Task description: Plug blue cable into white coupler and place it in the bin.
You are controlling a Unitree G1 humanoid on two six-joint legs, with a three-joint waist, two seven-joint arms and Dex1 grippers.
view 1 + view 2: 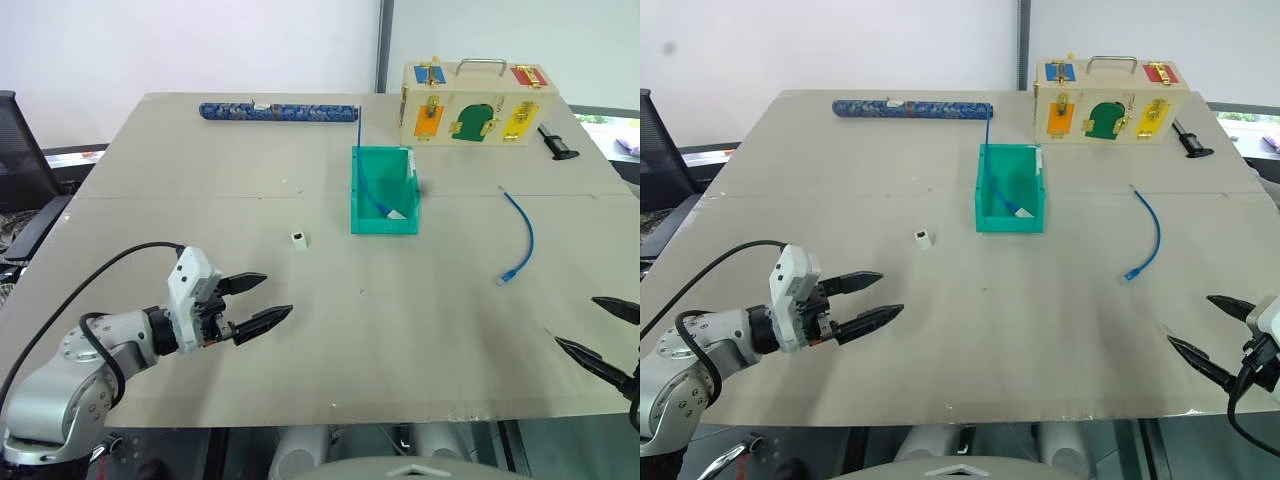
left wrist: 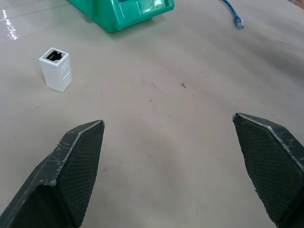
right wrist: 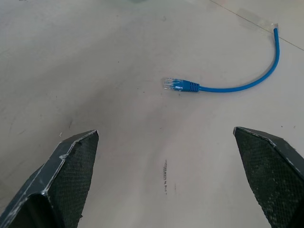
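A thin blue cable [image 1: 524, 238] lies curved on the table's right side, its clear plug [image 3: 172, 84] ahead of my right gripper [image 1: 600, 331], which is open and empty near the table's front right edge. The small white coupler [image 1: 299, 239] stands left of centre, socket hole up [image 2: 56, 69]. My left gripper [image 1: 263, 302] hovers open and empty at the front left, short of the coupler. The teal bin [image 1: 383, 190] stands in the middle with another blue cable and a white piece inside.
A dark-blue patterned roll [image 1: 277, 112] lies at the back. A pale wooden box [image 1: 477, 103] with coloured doors stands at the back right, with a black tool [image 1: 557, 144] beside it. A black chair [image 1: 20, 150] stands off the table's left.
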